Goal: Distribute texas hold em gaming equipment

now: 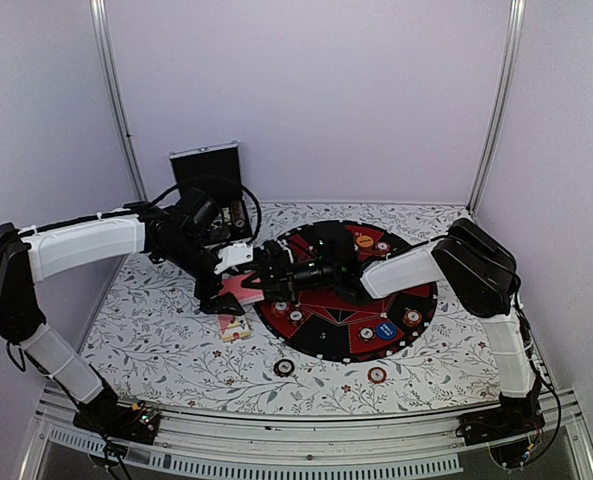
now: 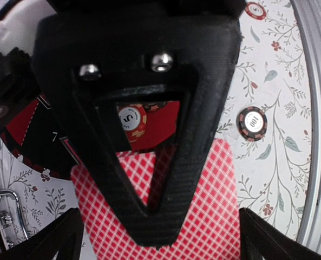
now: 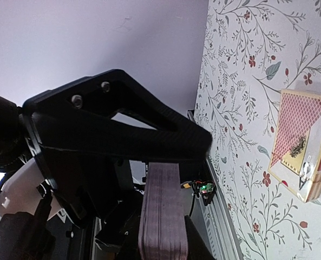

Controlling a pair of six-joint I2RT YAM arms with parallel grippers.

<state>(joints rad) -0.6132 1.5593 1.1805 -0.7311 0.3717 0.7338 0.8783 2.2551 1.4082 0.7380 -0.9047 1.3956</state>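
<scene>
A stack of pink-backed playing cards (image 1: 238, 288) hangs at the left rim of the round black and red mat (image 1: 416, 300). My right gripper (image 1: 263, 277) is shut on it. In the right wrist view the deck (image 3: 161, 216) shows edge-on between the right gripper's (image 3: 168, 168) fingers. My left gripper (image 2: 160, 230) stands open, its fingers (image 2: 63, 238) either side of the checked card back (image 2: 214, 206) and apart from it. The small pink card box (image 1: 234, 328) lies on the floral cloth, also in the right wrist view (image 3: 303, 143). Striped chips (image 1: 284, 367) lie loose.
A silver-edged black case (image 1: 208, 180) stands at the back left. An orange button (image 1: 364, 241), a blue button (image 1: 385, 330) and several chips sit on the mat. A red chip (image 1: 377, 375) and a black chip (image 2: 252, 123) lie on the cloth near the front rail (image 1: 306, 440).
</scene>
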